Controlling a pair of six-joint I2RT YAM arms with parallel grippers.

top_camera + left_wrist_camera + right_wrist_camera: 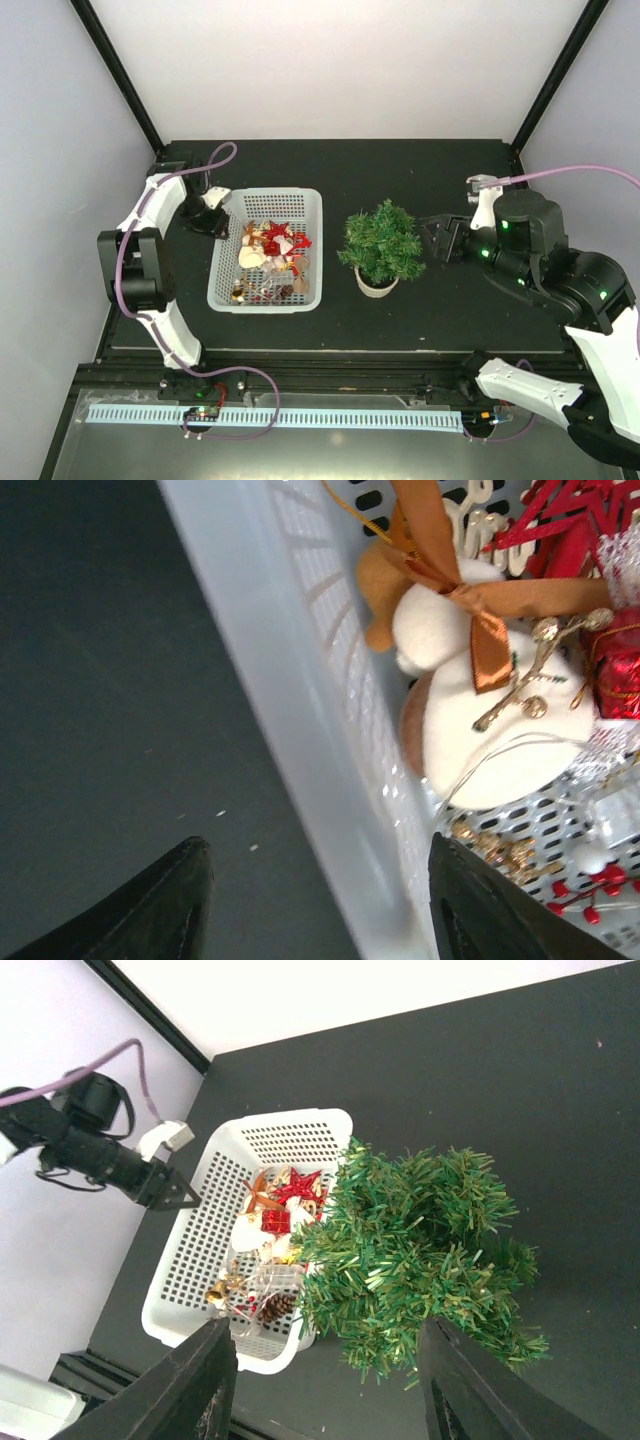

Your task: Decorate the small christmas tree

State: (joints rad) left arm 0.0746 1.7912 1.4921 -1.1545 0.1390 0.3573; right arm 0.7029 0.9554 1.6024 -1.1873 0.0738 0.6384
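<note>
Black table [400,310] below, my left claw [320,850] is open over the basket [300,680] wall, so I should close on it.

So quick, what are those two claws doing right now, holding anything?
Left gripper: open, holding nothing, one finger on each side of the white basket wall.
Right gripper: open, empty, facing the small christmas tree.

Bright even light, blurred left-wrist close-up.
</note>
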